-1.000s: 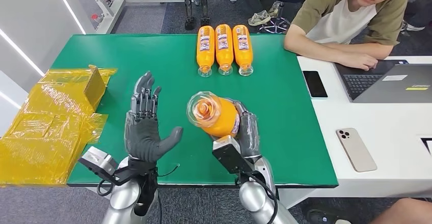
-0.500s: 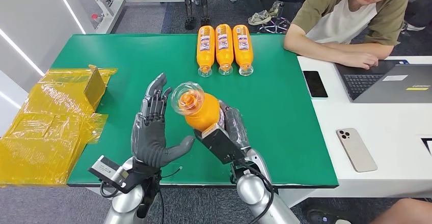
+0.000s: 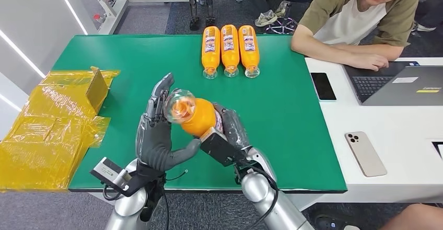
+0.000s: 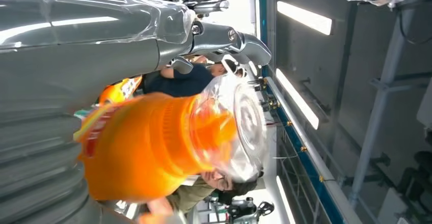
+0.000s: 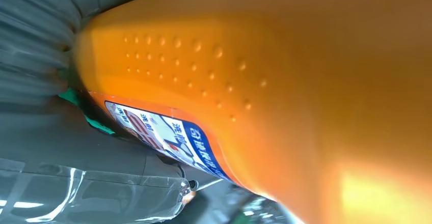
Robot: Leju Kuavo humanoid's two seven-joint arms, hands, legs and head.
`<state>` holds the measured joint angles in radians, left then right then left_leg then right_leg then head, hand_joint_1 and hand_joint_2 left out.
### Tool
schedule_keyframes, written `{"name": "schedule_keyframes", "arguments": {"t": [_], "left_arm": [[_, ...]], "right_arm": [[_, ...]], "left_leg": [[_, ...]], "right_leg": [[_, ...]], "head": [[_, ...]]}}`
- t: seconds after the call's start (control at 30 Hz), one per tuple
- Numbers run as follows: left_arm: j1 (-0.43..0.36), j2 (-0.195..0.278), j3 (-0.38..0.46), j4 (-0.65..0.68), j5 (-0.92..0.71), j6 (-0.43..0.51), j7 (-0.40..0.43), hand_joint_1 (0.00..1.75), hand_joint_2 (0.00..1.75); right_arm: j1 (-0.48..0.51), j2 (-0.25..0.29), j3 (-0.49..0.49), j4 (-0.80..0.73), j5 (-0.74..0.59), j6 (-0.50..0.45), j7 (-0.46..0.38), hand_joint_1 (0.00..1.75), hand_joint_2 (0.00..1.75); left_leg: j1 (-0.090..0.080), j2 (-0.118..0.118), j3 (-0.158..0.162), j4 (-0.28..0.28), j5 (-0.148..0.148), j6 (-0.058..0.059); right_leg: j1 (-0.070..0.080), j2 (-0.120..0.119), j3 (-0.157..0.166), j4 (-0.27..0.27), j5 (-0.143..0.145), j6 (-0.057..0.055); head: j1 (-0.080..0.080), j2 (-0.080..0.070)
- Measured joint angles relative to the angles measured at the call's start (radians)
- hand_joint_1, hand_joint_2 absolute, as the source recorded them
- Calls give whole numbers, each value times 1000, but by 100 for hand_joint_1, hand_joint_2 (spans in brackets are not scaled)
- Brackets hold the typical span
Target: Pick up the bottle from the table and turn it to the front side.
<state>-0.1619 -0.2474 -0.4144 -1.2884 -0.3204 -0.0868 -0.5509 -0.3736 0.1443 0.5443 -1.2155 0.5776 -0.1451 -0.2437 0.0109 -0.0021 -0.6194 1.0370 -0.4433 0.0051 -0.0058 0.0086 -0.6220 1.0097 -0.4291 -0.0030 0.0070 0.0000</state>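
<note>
Counter first: we are seeing its green top spreading across most of the head view, with a white desk butting against it on the right. Yellow plastic wrapping is lying over the counter's left edge. A person is leaning on the desk beside a laptop and two phones. Three orange bottles are lying side by side at the far edge, caps toward us. Above the near middle of the counter, our right robot hand is gripping the orange bottle around its body, holding it lifted and tilted with its clear cap pointing up and to the left. Our left robot hand is standing just beside the bottle with its fingers extended and apart behind the cap and its thumb beneath the body; we cannot tell whether it is touching. In the right wrist view the bottle's label is facing the palm.
</note>
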Motion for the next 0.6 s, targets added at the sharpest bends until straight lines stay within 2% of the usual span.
{"name": "schedule_keyframes", "arguments": {"t": [0.47, 0.6], "left_arm": [[-19, -7, 14, 35, 34, -11, 11, 0, 175], [-14, -7, 21, 35, 35, -9, 9, 0, 175]], "right_arm": [[-5, 1, 61, -3, 19, 64, -54, 175, 175], [-13, 0, 78, -6, 19, 98, -47, 175, 175]], "left_leg": [[0, -1, 0, 0, 0, 0], [0, -1, -1, 0, 0, 0]], "right_leg": [[0, 0, 0, 0, 0, 0], [0, 0, 0, 0, 0, 0]], "head": [[0, 0], [0, 0]]}}
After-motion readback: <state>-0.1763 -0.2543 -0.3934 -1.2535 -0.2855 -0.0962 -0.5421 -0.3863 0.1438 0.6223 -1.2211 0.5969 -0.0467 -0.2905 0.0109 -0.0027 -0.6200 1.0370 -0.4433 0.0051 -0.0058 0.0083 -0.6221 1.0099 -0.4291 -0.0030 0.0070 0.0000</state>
